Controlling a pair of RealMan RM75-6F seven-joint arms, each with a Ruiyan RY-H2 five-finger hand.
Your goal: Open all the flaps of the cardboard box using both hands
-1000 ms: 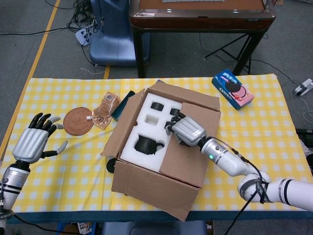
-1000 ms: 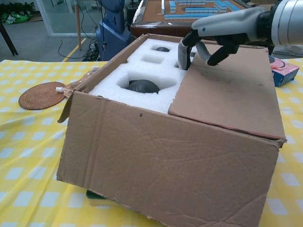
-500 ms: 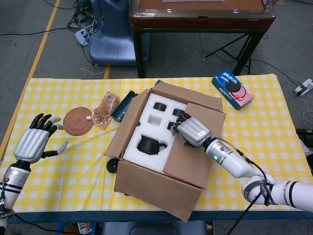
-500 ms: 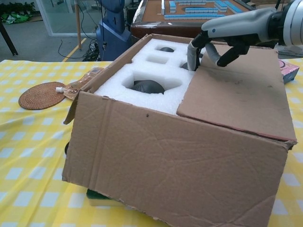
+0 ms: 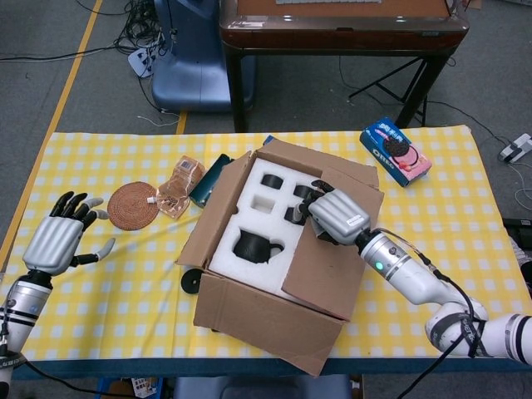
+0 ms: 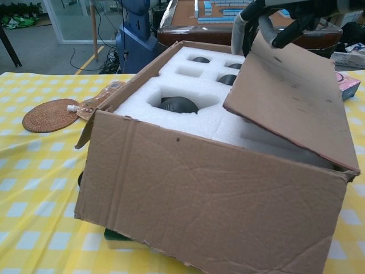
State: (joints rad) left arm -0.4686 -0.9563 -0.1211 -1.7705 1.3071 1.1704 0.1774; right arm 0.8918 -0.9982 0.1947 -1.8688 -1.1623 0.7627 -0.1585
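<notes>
Currently your right hand (image 5: 337, 214) grips inner edge of right flap (image 5: 328, 266), fingers (image 6: 238, 29) curled over that edge; flap tilted up, partly raised off foam insert (image 5: 253, 249). Cardboard box (image 5: 266, 320) sits mid-tabletop (image 5: 465, 224), left, far and near flaps already folded outward. Dark teapot (image 5: 253, 247) sits in foam recess. Your left hand (image 5: 58, 237) hovers well left of box, fingers spread wide, holding nothing. Woven coaster (image 5: 133, 204) lies between left hand and box. Cookie pack (image 5: 396, 151) lies near far right corner.
</notes>
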